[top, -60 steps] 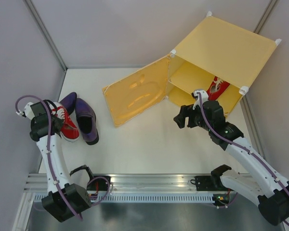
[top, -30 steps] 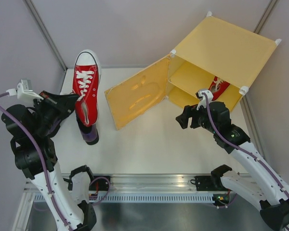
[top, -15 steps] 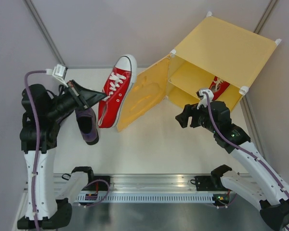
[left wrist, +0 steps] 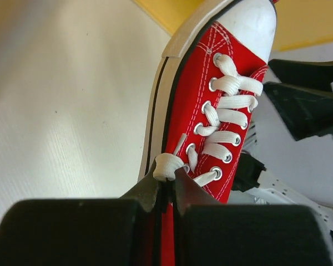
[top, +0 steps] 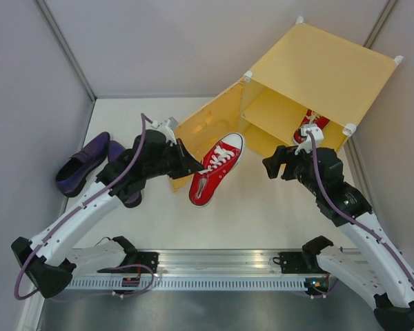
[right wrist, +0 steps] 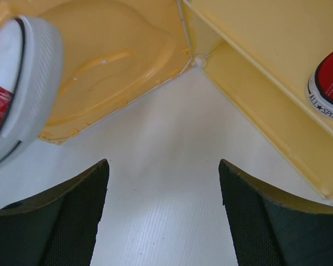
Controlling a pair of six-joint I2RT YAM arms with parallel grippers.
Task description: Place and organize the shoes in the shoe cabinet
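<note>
held red sneaker [top: 216,169] aloft in left gripper [left wrist: 166,185], clamped thin on laces, toe toward door [top: 200,127] of shoe cabinet [top: 317,69]. noted right gripper [right wrist: 162,166] spread wide, empty, near cabinet mouth. risked slip from narrow pinch, or toe snagging door or shelf lip [top: 272,114] on entry.

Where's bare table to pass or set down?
Free: table strip between the held red sneaker and the near rail; back-left corner behind the purple loafers. Crowded: in front of the cabinet, between door, sneaker and right gripper.
</note>
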